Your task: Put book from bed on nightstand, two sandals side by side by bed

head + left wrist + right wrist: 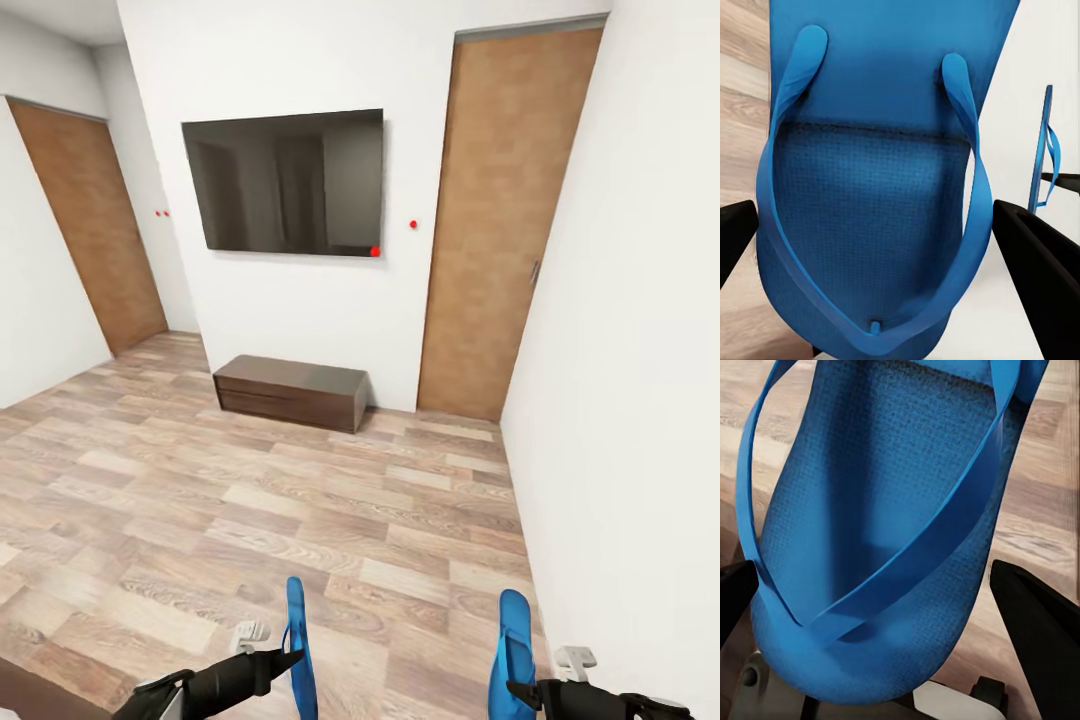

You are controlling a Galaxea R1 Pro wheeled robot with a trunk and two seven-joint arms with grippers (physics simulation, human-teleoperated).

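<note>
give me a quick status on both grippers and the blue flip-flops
Left gripper shut on one bright-blue flip-flop. Right gripper shut on the other blue flip-flop. Ahead: open wood-plank floor, low dark-brown cabinet at wall.

Dark TV on wall above low cabinet; two wooden doors.

floor: open | ahead: low cabinet | right: wall

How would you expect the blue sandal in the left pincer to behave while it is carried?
The sandal is likely light: its sole looks thin. Held at one end by the left pincer, it may flex. Its textured footbed probably resists slipping.
</note>
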